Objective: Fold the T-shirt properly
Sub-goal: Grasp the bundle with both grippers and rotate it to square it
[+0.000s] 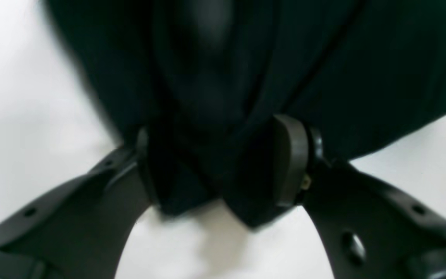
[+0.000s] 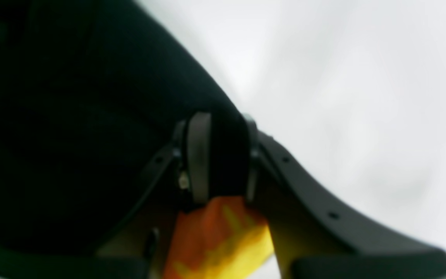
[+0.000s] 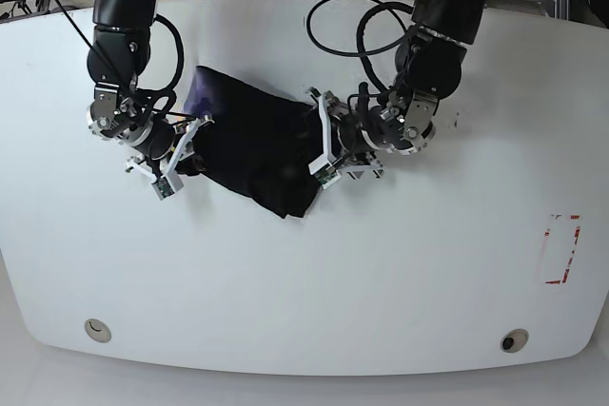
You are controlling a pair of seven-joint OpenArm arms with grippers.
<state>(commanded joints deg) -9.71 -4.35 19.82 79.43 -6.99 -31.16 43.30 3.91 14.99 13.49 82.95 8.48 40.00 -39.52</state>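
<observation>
Right gripper (image 3: 181, 154), on the base view's left: clamped on a bunched edge of the T-shirt (image 3: 252, 145), orange and yellow print (image 2: 219, 236) poking out below the pads. Black shirt bundled on the white table (image 3: 381, 282), strung between both arms, partly lifted. Left gripper (image 3: 322, 145), on the right: pinched on a thick gather of folds. Soft, light, limp fabric, likely to sag and slip; best held at hems or corners, not mid-panel. Plenty of bare tabletop in front and to the right for spreading; red marking (image 3: 561, 249) well apart near the right edge.
</observation>
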